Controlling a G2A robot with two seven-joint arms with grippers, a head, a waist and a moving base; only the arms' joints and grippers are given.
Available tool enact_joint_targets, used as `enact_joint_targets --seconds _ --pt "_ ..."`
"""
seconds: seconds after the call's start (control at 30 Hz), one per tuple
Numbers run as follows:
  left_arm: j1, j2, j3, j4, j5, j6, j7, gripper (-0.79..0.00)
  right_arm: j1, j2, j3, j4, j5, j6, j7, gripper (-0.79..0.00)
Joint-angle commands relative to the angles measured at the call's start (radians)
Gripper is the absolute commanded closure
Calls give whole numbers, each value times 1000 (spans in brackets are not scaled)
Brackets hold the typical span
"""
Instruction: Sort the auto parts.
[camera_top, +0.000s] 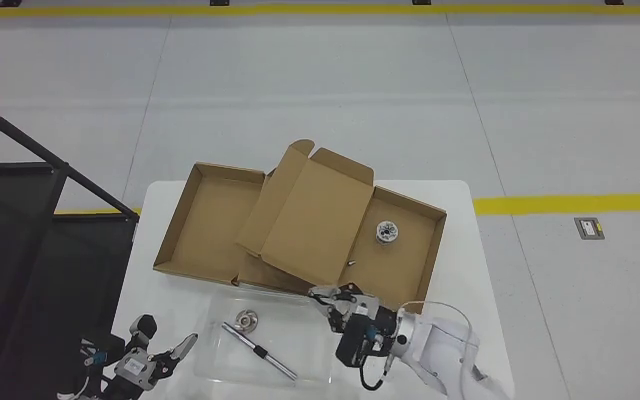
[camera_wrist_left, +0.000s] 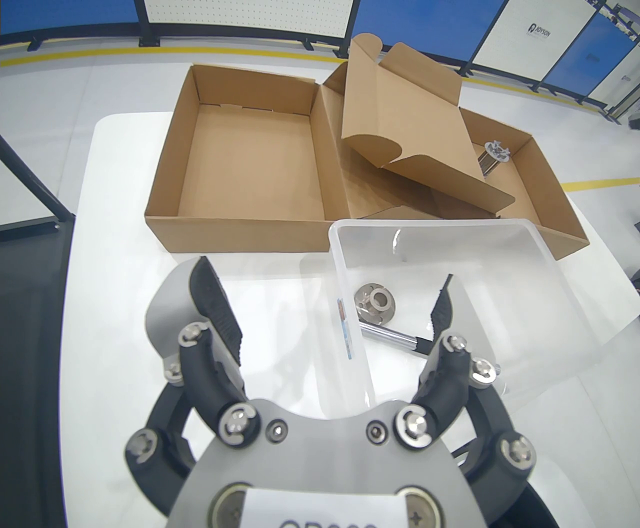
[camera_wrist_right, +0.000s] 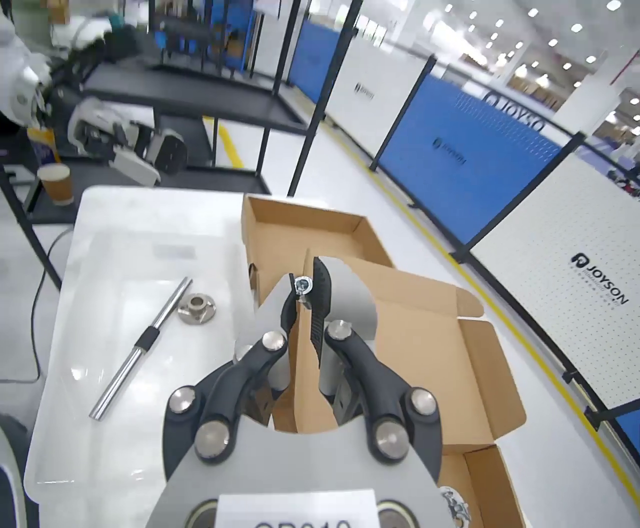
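My right tool (camera_wrist_right: 304, 292) is clenched on a small silver metal nut (camera_wrist_right: 302, 285), lifted where the clear plastic tray (camera_top: 300, 340) meets the open brown cardboard box (camera_top: 430, 255), probably mid-sort. Round silver flange (camera_wrist_left: 375, 299) and long steel rod (camera_top: 258, 350) lie in the tray, probably waiting. Silver gear-like part (camera_top: 386, 232) sits in the box. My left tool (camera_wrist_left: 325, 282) is released, idle over the white surface (camera_top: 160, 290) beside the tray.
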Motion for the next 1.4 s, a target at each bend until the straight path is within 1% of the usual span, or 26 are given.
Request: enact_joint_targets --seconds 0.0,0.27,0.33,0.37,0.43,0.6,0.73,0.77,0.8,0.87,0.97,1.07,1.13,1.2,1.27,1.37 --pt "0 0 0 0 0 0 0 -785 2 6 18 23 -15 -15 -63 0" --pt "0 0 0 0 0 0 0 -785 2 6 18 23 -15 -15 -63 0" --pt "0 0 0 0 0 0 0 -785 -4 5 10 17 -1 7 -22 0" --pt "0 0 0 0 0 0 0 -785 -2 3 10 8 30 12 -23 0" --pt "0 0 0 0 0 0 0 -785 5 4 29 2 115 -1 -70 0" --pt "0 0 0 0 0 0 0 -785 39 11 86 31 319 -119 -279 0" --pt "0 0 0 0 0 0 0 -785 76 17 103 71 420 -223 -440 0" --pt "0 0 0 0 0 0 0 -785 84 17 101 82 438 -249 -469 0" --pt "0 0 0 0 0 0 0 -785 93 18 93 83 465 -249 -470 0" --pt "0 0 0 0 0 0 0 -785 105 22 82 88 508 -257 -462 0" --pt "0 0 0 0 0 0 0 -785 116 30 78 101 516 -265 -454 0" --pt "0 0 0 0 0 0 0 -785 123 38 76 116 476 -266 -452 0" --pt "0 0 0 0 0 0 0 -785 122 42 81 128 426 -246 -440 0" --pt "0 0 0 0 0 0 0 -785 115 45 93 134 380 -176 -368 0" --pt "0 0 0 0 0 0 0 -785 103 47 102 131 368 -129 -268 0" --pt "0 0 0 0 0 0 0 -785 90 51 118 125 379 -91 -70 0"
